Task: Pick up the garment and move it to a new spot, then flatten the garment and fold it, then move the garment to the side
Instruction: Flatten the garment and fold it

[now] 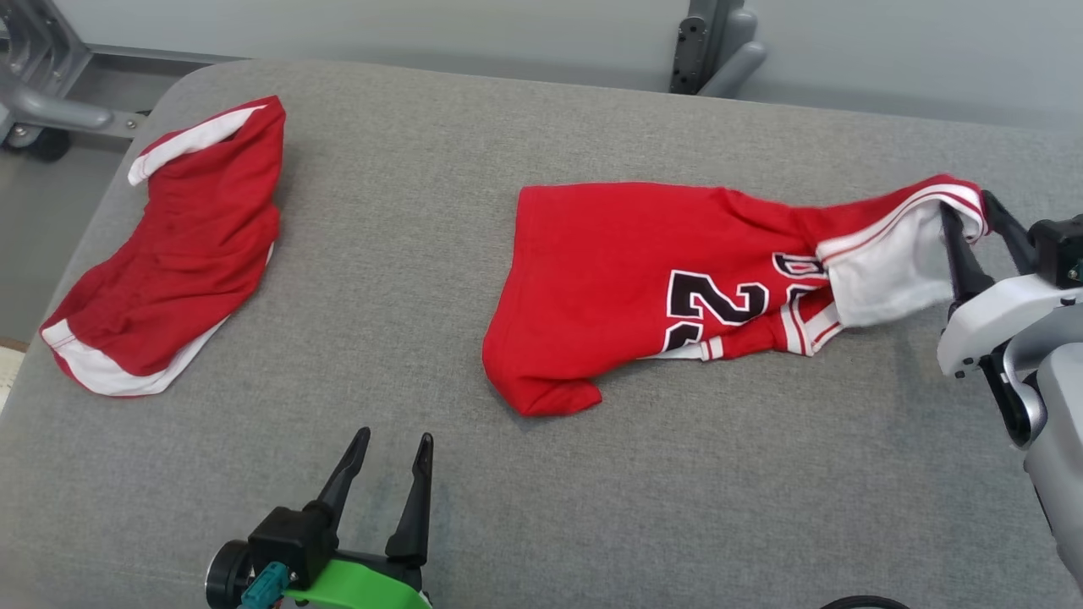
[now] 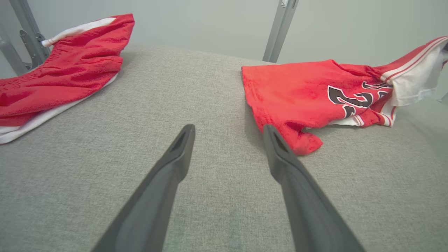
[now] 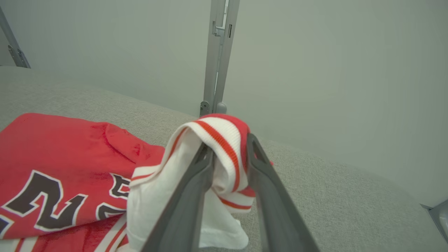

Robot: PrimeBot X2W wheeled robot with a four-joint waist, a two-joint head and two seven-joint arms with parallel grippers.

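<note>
1. Red numbered basketball jersey lies centre-right; its striped trim sits between the parted fingers of the right gripper, grip unclear.
2. Left gripper, lower left: spread, empty.
3. Trim may snag a finger, dragging jersey askew.

Soft, even light (faint shadows)

Left gripper, 7 o'clock in head view: two long dark fingers, tapering, each with a hollowed slot near the tip. Black block base; bright green wrist shell; teal connector; black round knob.

Right gripper, 3 o'clock: the same dark fingers on a black housing. White rounded casing with small dark screw holes; pale grey forearm, 4 o'clock.
</note>
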